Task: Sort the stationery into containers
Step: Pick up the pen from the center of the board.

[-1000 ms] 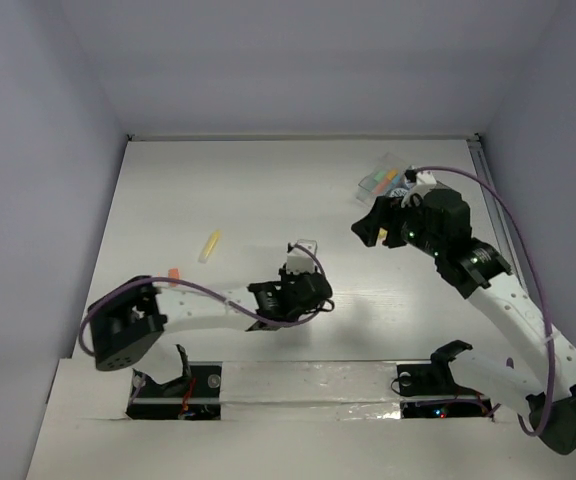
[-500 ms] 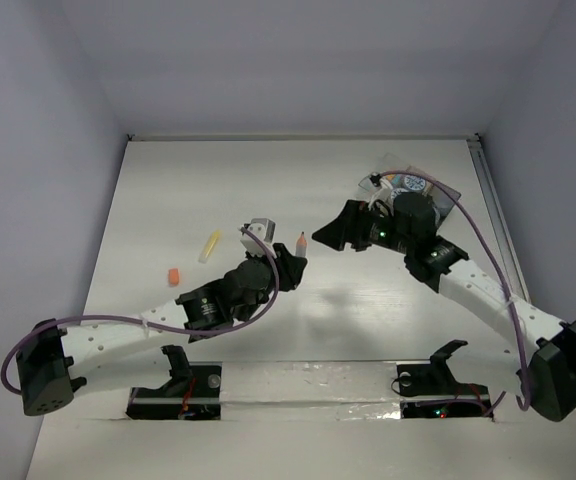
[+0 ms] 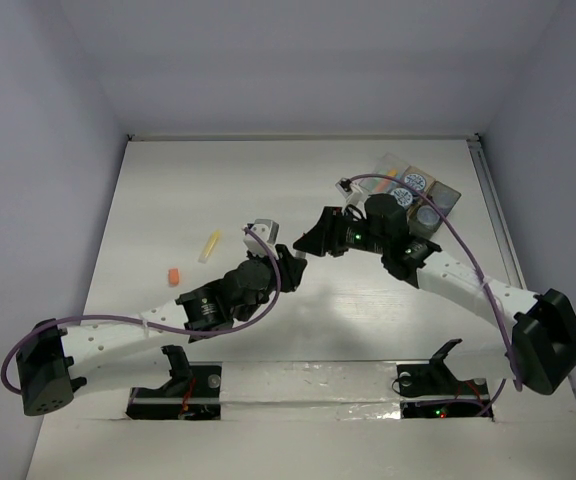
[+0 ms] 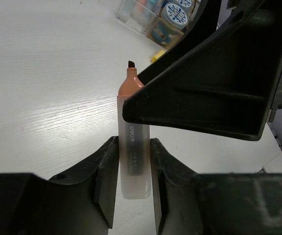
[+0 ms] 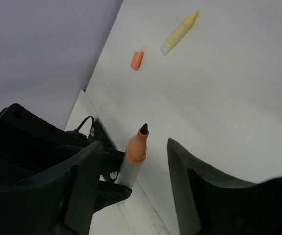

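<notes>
Clamping marker, right wrist showing orange block

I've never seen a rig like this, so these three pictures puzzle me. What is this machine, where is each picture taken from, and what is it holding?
These are two robot arms bolted to the near edge of a white table. One picture looks down from above. The other two come from small cameras on each arm's wrist, so each shows its own claw up close.

The left claw is shut on an uncapped orange marker. The right claw is open, with its jaws on either side of the marker's tip but not gripping it.

On the table lie a yellow marker and a small orange cap. At the far right stand a clear box holding coloured sticks, and beside it round jars with blue-white lids.
</notes>
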Robot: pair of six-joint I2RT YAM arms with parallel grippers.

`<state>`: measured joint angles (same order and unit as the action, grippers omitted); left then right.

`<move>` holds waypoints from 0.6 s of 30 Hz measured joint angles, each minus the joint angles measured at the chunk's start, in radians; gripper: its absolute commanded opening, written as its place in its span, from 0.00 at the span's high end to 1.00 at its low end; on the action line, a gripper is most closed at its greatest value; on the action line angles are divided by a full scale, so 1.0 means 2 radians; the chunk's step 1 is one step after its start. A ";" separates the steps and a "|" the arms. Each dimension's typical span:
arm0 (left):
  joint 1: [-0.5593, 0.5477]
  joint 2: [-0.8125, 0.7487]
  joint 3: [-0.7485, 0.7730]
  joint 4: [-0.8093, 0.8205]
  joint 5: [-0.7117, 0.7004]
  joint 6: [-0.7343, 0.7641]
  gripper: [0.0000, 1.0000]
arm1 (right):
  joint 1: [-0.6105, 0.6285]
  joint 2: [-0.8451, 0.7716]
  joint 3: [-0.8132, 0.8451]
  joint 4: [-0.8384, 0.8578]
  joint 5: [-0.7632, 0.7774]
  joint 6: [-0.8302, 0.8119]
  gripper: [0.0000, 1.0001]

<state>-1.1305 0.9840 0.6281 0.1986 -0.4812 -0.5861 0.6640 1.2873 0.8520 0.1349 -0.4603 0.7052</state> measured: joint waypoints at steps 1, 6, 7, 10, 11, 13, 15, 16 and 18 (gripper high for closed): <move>0.000 0.000 0.000 0.000 0.001 0.001 1.00 | 0.001 0.000 0.000 0.002 0.001 0.001 0.55; 0.000 0.000 0.000 0.000 0.003 0.002 1.00 | 0.002 0.005 0.001 0.007 0.004 0.008 0.80; 0.000 0.000 0.000 -0.002 0.003 0.004 1.00 | 0.002 0.006 0.002 0.008 0.005 0.011 0.89; 0.000 0.000 0.000 -0.003 0.004 0.005 1.00 | 0.003 0.007 0.002 0.008 0.006 0.015 1.00; 0.000 0.000 0.000 -0.003 0.004 0.005 0.95 | 0.003 0.007 0.002 0.008 0.006 0.016 1.00; 0.000 0.000 0.000 -0.003 0.006 0.005 0.72 | 0.003 0.007 0.002 0.008 0.006 0.016 1.00; 0.003 -0.004 0.000 -0.003 0.015 0.005 0.55 | 0.003 0.007 0.003 0.008 0.002 0.016 1.00; 0.003 -0.009 0.000 -0.002 0.020 0.003 0.51 | 0.002 0.007 0.004 0.009 0.000 0.016 1.00; 0.009 -0.027 0.000 -0.002 0.036 -0.001 0.43 | -0.005 0.008 0.006 0.019 -0.019 0.014 1.00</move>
<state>-1.1122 0.9295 0.6281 0.1955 -0.4084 -0.5880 0.6533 1.3025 0.8639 0.1734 -0.4973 0.7338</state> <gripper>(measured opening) 0.500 0.249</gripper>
